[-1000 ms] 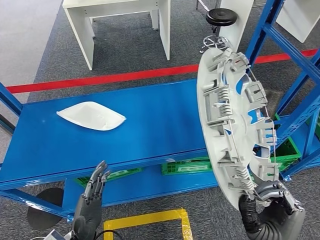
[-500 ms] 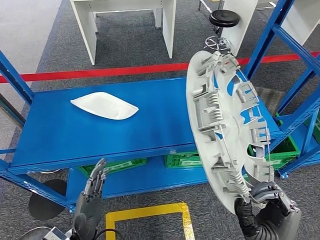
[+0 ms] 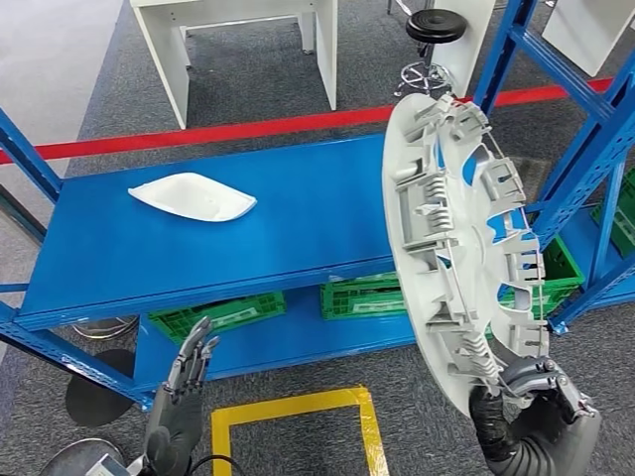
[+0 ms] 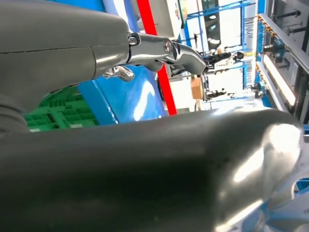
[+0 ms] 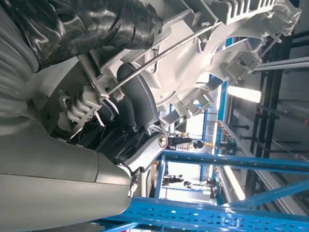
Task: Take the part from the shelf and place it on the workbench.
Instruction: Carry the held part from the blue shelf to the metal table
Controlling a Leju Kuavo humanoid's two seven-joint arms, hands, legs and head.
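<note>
The right hand [image 3: 541,395] is gripping the big white round part [image 3: 458,233] by its lower rim, fingers [image 5: 136,108] curling through the ribs, holding it edge-up clear above the blue shelf [image 3: 300,223], while the left hand [image 3: 180,402] is hanging empty, fingers spread.

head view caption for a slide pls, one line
Right robot hand holds a large grey wheel cover upright beside the blue shelf; left robot hand hangs open.
</note>
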